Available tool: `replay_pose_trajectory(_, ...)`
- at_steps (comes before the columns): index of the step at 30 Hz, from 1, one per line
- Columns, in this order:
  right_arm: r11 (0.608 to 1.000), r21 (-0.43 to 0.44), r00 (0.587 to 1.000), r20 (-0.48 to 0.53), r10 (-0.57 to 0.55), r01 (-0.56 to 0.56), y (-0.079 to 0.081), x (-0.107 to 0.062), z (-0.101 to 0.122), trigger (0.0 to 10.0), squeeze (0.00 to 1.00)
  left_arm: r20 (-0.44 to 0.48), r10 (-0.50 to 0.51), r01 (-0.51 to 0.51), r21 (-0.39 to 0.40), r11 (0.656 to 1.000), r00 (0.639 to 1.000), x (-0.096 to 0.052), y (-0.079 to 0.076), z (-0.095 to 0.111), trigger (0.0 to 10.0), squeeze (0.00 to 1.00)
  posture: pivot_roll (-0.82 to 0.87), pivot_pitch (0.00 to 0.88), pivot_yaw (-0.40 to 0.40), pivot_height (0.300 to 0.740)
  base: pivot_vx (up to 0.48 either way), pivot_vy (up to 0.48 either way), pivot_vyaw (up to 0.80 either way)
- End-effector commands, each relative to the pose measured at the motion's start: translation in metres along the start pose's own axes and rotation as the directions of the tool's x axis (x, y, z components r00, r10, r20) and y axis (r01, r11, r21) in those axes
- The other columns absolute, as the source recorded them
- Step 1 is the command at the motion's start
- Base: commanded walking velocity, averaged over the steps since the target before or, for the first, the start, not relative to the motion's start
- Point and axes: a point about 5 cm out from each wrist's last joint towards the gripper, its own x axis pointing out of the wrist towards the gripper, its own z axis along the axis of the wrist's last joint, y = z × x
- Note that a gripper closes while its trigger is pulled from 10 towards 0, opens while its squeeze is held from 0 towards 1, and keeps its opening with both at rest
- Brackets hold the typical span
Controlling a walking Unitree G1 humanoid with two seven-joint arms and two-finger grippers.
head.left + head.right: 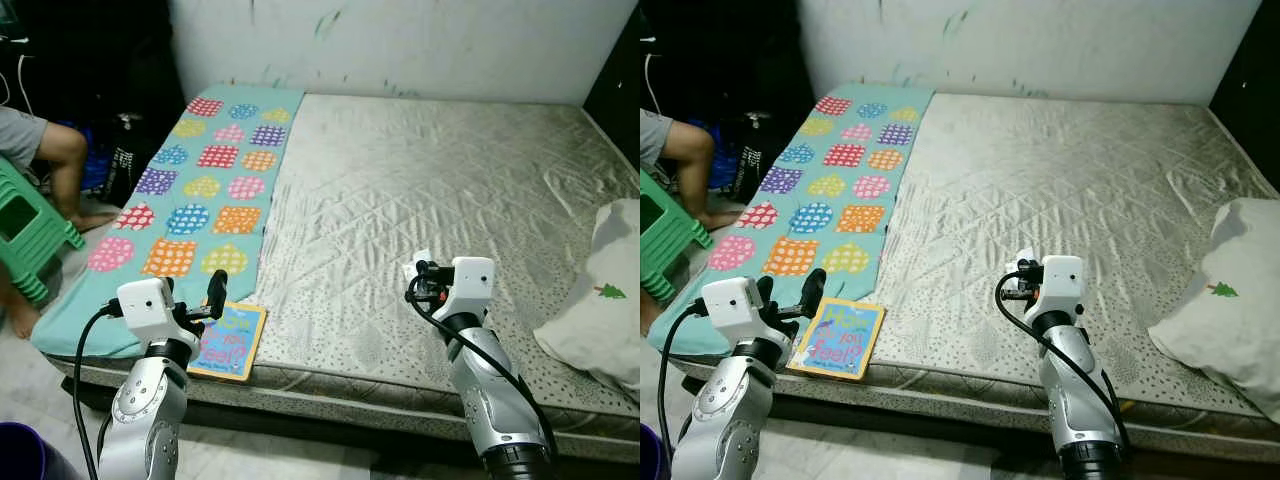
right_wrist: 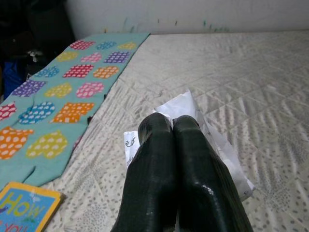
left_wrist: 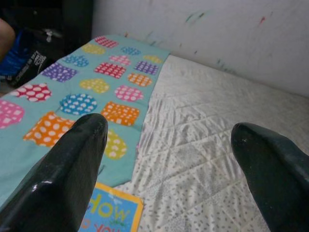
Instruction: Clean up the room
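Observation:
A bare quilted mattress (image 1: 430, 170) lies before me. Along its left side is a teal mat (image 1: 205, 190) with coloured dotted patches. A children's board book (image 1: 232, 340) rests at the mattress's near edge, partly on the mat's corner. My left gripper (image 1: 203, 302) hovers open just left of and above the book, with nothing between its fingers (image 3: 82, 159). Over the near middle of the mattress, my right gripper (image 1: 420, 270) is shut on a crumpled white paper (image 2: 181, 106), which sticks out on both sides of the fingertips.
A white pillow (image 1: 605, 295) with a small green tree print lies at the right edge. A person (image 1: 45, 150) sits at the left on the floor side, beside a green plastic stool (image 1: 25, 230). A purple bin (image 1: 20, 452) stands by my left arm.

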Motion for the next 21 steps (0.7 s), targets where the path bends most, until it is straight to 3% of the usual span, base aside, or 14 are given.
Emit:
replay_pose_trajectory(1,1.0,-0.001,1.0,0.013,-0.003,0.003,0.0003,0.0004,0.0042,10.0,0.0,0.007,-0.018,0.018,0.011,1.0,1.0,0.0009,-0.0019,0.003,10.0,0.0,-0.09,0.0,0.034,0.74,0.368,0.0,0.0)
replay_pose_trajectory(16,1.0,-0.002,1.0,0.011,-0.005,0.005,-0.0004,0.0006,0.004,10.0,0.0,0.002,-0.012,0.012,0.014,1.0,1.0,0.0014,-0.0012,0.0016,10.0,0.0,-0.09,0.0,0.033,0.74,0.353,0.0,0.0)
replay_pose_trajectory(21,1.0,-0.006,1.0,0.011,-0.005,0.005,-0.0012,0.0011,0.0039,10.0,0.0,-0.009,0.009,-0.009,0.013,1.0,1.0,0.0022,0.0006,-0.0002,10.0,0.0,-0.09,0.0,0.033,0.74,0.0,0.0,0.0)
